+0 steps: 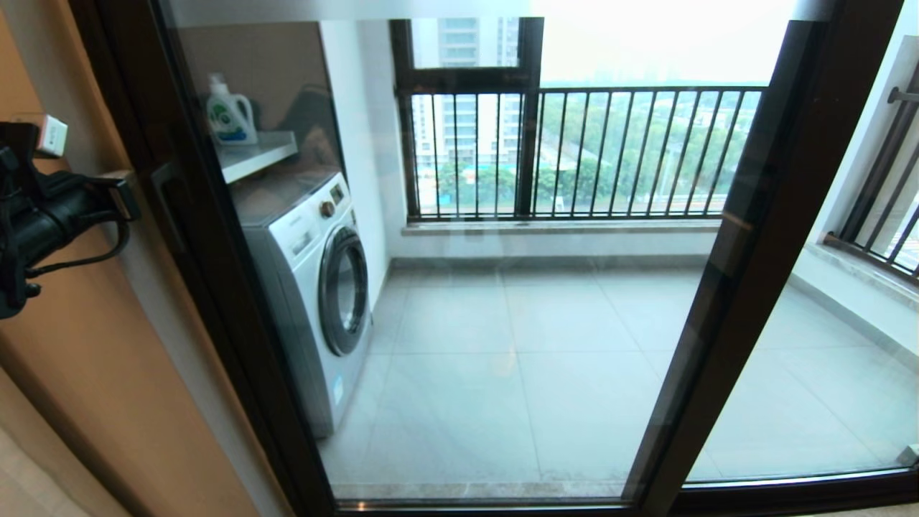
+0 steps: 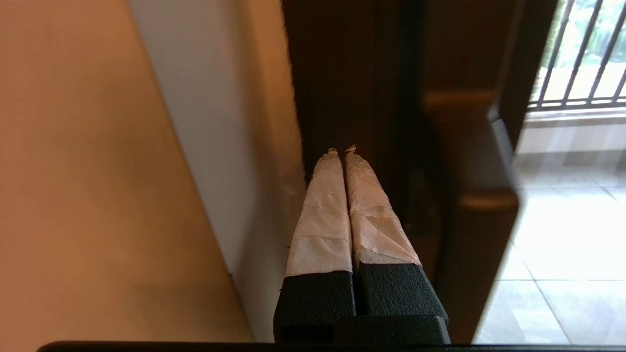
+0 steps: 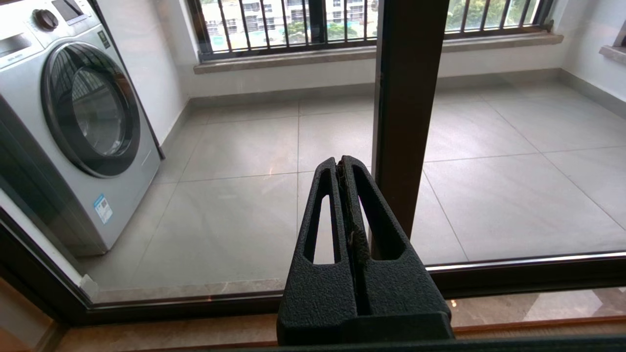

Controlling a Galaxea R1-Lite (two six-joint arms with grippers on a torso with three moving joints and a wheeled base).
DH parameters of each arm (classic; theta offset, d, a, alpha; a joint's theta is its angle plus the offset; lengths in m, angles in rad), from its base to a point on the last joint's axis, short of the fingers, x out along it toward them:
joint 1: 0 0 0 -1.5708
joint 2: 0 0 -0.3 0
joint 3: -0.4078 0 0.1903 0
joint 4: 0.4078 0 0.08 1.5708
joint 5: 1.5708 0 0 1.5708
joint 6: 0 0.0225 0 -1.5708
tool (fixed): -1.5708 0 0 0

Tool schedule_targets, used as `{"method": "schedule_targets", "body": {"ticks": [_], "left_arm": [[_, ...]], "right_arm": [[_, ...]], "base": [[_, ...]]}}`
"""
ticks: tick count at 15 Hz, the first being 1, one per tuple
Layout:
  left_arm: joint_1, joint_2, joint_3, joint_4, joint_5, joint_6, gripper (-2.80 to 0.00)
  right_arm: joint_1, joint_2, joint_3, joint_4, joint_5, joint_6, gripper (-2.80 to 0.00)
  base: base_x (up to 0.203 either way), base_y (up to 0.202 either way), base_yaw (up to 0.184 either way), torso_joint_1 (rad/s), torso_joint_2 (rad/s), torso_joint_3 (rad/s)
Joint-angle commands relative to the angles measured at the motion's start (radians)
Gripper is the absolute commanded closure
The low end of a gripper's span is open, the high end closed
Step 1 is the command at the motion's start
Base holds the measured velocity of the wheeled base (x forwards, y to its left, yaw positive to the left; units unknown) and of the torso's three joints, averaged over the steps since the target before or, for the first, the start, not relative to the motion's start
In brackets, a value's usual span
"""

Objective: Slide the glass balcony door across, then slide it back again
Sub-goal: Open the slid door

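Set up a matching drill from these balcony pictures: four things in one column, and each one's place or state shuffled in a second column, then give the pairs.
Things:
1. detergent bottle
2. washing machine
3. left gripper
4. right gripper

Places or states:
A. shut, aimed at the balcony tiles beyond the glass
B. on the shelf
C. shut, tips at the glass balcony door's dark stile
D. on the balcony tiles under the shelf

Pairs: 1-B, 2-D, 3-C, 4-A

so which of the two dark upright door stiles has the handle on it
The left stile, beside the washing machine and nearest the left gripper; the right stile shows none.
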Motion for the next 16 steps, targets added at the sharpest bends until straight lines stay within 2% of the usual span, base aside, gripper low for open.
{"method": "schedule_targets", "body": {"ticks": [1, 8, 11, 16], "left_arm": [[0.000, 0.047, -0.010, -0.006, -0.002, 0.002, 0.00], [-0.058, 0.068, -0.041, -0.004, -0.001, 0.010, 0.00], [-0.100, 0.064, -0.042, -0.006, 0.030, 0.011, 0.00], [-0.143, 0.064, -0.030, -0.006, 0.042, 0.010, 0.00]], "right_arm": [[0.000, -0.002, 0.012, -0.001, 0.000, 0.000, 0.00], [0.000, -0.002, 0.012, -0.001, 0.000, 0.000, 0.00], [0.000, -0.002, 0.012, -0.001, 0.000, 0.000, 0.00], [0.000, -0.002, 0.012, -0.001, 0.000, 0.000, 0.00]], "base": [[0.000, 0.000, 0.000, 0.000, 0.00, 0.000], [0.000, 0.000, 0.000, 0.000, 0.00, 0.000], [0.000, 0.000, 0.000, 0.000, 0.00, 0.000], [0.000, 0.000, 0.000, 0.000, 0.00, 0.000]]}}
